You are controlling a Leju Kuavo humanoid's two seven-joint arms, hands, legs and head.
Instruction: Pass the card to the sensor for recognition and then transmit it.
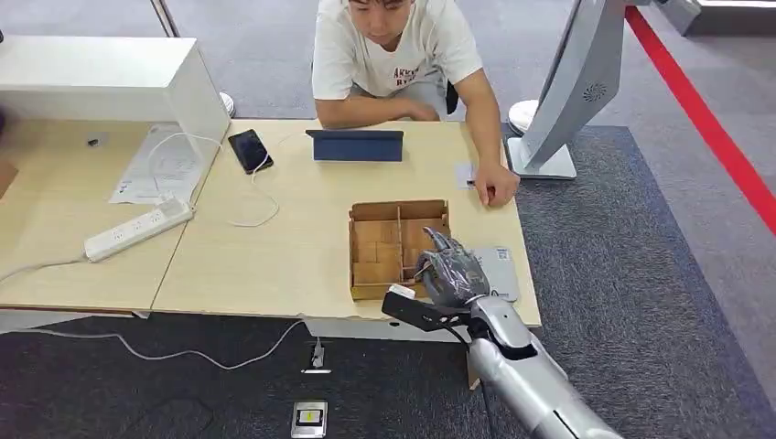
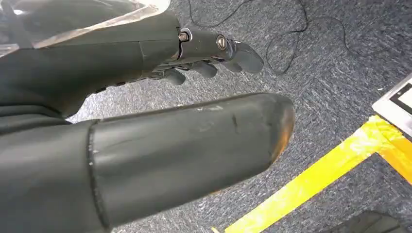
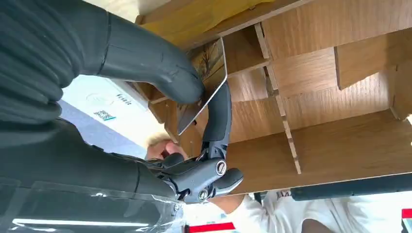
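While pinching the card [image 3: 204, 92] between thumb and fingers [image 3: 218, 116] over the wooden box [image 1: 399, 247] on the desk [image 1: 274, 238], yet to reach the sensor [image 1: 499, 272] or hand off.

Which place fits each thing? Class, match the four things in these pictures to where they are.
Things:
1. card
2. phone
3. power strip
4. box

Places:
A. left table, near its edge
B. under the right hand
C. pinched in the right hand's fingers
D. beside the white cabinet

Pairs: 1-C, 2-D, 3-A, 4-B
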